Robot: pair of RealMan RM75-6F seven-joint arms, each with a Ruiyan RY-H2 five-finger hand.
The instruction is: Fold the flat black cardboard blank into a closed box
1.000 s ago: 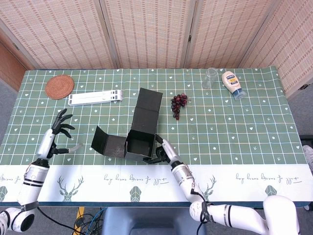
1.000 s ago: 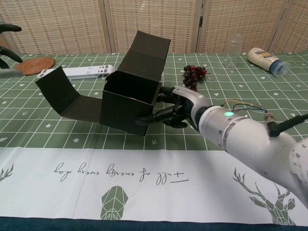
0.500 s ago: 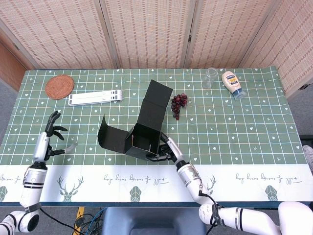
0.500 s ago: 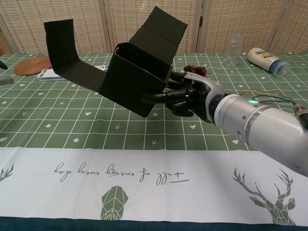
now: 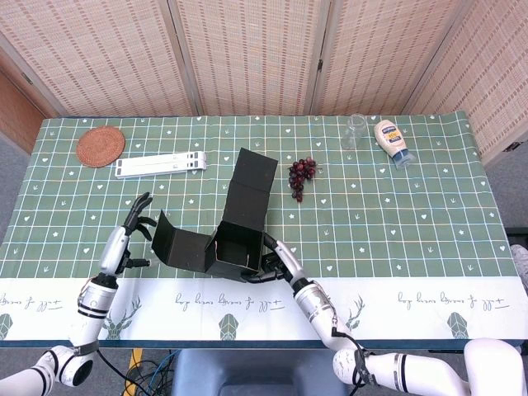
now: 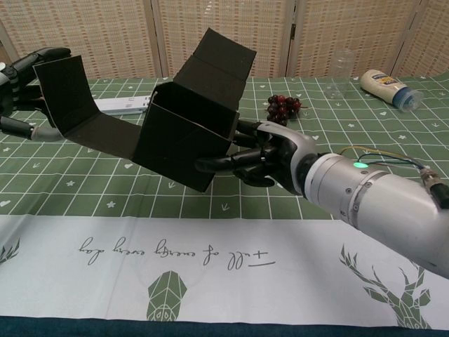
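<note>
While your right hand (image 6: 270, 156) grips it, the box is off the cloth: see the lines below.

Box: the black cardboard box (image 5: 238, 241) is partly formed, open on top, tilted, and lifted above the near middle of the bench (image 5: 412, 223). In the chest view (image 6: 184, 137) its lower edge hangs clear of the green checked cloth.

Rear flap: one tall flap (image 5: 251, 188) rises from the far side of the box, leaning away from you.

Side flap: a second flap (image 6: 77, 109) spreads out to your left, its outer panel bent upward.

Right hand: your fingers (image 6: 224, 163) are clamped on the box's right wall, one across the near face above its lower corner and some along the side (the thumb is hidden behind the card, so I cannot tell where it sits).

Left hand: your left hand (image 5: 132, 235) is spread apart and holds nothing. It stands just beside the outer edge of the side flap; in the chest view (image 6: 24, 77) the fingertips show behind that panel, and I cannot tell whether they touch it.

Elsewhere on the bench: a bunch of dark grapes (image 5: 301, 175) lies just beyond the box; further off are a woven coaster (image 5: 101, 146), a white folded stand (image 5: 161, 164), a clear glass (image 5: 355, 130) and a squeeze bottle (image 5: 393, 142) lying on its side.
</note>
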